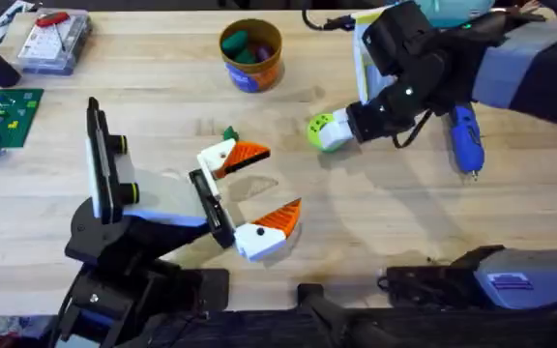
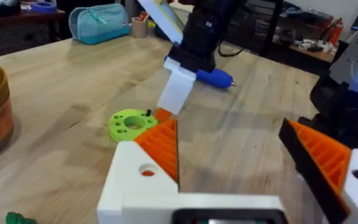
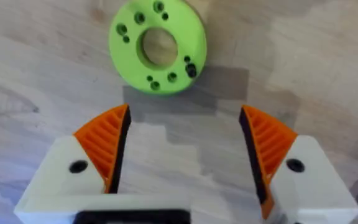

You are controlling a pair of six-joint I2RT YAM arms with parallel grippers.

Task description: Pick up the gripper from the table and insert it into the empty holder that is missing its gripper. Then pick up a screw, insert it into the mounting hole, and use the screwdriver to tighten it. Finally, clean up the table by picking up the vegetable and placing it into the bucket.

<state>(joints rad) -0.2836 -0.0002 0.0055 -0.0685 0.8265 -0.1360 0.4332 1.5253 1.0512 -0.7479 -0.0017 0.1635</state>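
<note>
Overhead: I log my right gripper [image 1: 329,133] spread, grasping nothing, over the lime-green ring disc [image 3: 158,45]. Left gripper [image 1: 256,191] likewise spread, empty, mid-table [image 1: 385,222]. Screwdriver [image 1: 466,141] at 3 o'clock of the disc; bucket [image 1: 250,55] at 11 o'clock.

A workshop: cluttered benches [image 2: 303,43] behind the wooden table [image 1: 375,222], parts box [image 1: 54,43].

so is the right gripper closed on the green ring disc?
No. In the right wrist view the right gripper is open, and the green ring disc lies on the table beyond its fingertips, untouched.
</note>
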